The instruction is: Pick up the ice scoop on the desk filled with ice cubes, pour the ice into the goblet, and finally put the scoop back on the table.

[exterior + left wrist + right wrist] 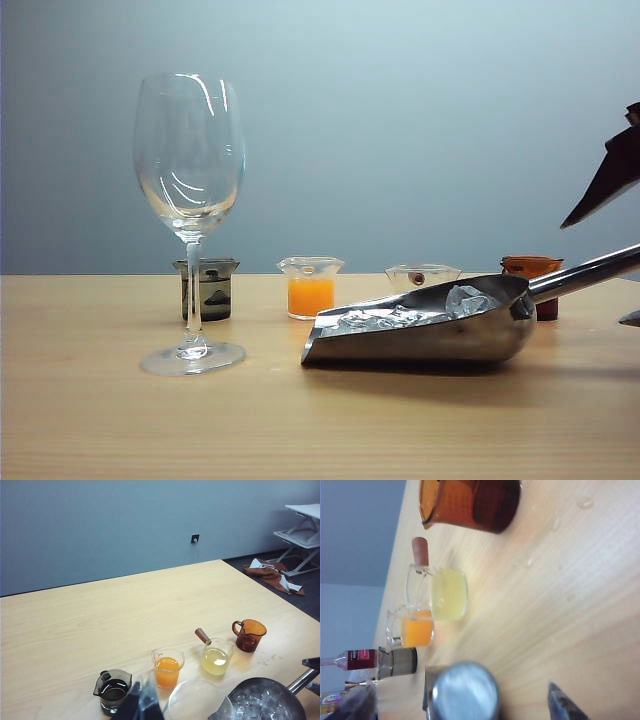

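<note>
Scoop (420,335) lies on worktop (120,420), ice (465,300) inside, right of goblet (190,200). Right hand (465,702) spread, fingers either side of handle end, apparently not touching. Left hand (137,705) barely shows; closed, empty.

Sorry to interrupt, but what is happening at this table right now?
The ice scoop, full of ice cubes, still lies on the desk. The right gripper stands open around the handle end but hasn't closed. The goblet stands empty to the left, with four small beakers behind. The left gripper hangs above them, closed and empty.
</note>
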### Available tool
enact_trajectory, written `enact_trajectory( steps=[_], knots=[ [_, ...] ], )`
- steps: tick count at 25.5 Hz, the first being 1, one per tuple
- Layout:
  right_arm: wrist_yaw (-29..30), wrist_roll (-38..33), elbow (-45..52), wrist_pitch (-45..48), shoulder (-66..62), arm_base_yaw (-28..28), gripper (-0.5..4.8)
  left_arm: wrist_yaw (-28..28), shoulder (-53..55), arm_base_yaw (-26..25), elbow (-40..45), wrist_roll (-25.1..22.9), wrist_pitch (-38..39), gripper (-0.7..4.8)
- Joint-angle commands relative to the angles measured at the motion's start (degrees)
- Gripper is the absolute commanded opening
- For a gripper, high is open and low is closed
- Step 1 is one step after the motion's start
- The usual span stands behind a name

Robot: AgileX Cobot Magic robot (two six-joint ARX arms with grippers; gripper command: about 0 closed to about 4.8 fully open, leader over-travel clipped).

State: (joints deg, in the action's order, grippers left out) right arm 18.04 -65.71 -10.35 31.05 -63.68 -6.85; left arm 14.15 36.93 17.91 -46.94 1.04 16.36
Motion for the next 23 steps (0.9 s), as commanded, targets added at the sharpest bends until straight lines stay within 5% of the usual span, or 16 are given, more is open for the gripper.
enact_trajectory(
  steps=[1, 8, 16, 23],
  knots=[
    [0.2, -0.74, -0.26, 5.7, -2.86, -0.02, 4.4, 0.24, -0.09, 0.02, -0.26, -0.52, -0.63, -0.05],
    [1.29, -1.88, -0.26, 12.17, -7.45, -0.66, 4.38, 0.24, -0.09, 0.02, -0.26, -0.59, -0.66, -0.05],
    [-5.11, -1.86, -0.26, 12.52, -7.45, -5.03, 4.38, 0.24, -0.09, 0.02, -0.26, -0.59, -0.66, -0.05],
    [-5.97, -1.81, -0.26, 12.52, -7.45, -5.05, 3.73, 0.24, -0.09, 0.02, -0.26, -0.59, -0.66, -0.05]
  ],
)
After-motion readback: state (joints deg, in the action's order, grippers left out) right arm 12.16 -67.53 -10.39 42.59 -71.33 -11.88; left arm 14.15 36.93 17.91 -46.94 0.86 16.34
